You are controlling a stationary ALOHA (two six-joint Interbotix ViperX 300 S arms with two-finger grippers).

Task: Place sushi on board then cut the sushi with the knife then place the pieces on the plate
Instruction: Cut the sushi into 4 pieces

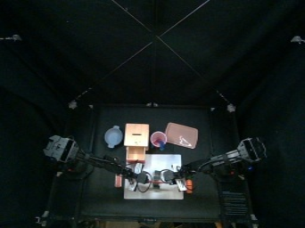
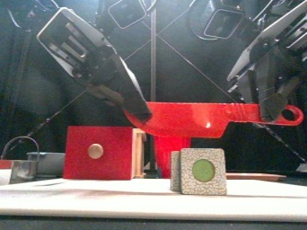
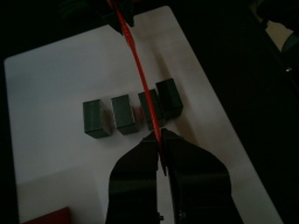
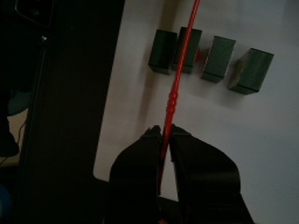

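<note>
Seen from above, my left gripper (image 1: 141, 179) and right gripper (image 1: 172, 179) cover the sushi pieces (image 4: 218, 58), which are too small to count there. Head-on I see the front piece (image 2: 202, 171) and the edge of a second; the others hide behind them. Past the left gripper, the red knife (image 3: 125, 44) runs off the picture's edge.

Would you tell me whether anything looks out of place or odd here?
Nothing is spilled or damaged. One oddity: both the left gripper and the right gripper clamp the same red knife above the sushi, whose four pieces stand in a slightly staggered row on the white board.
</note>
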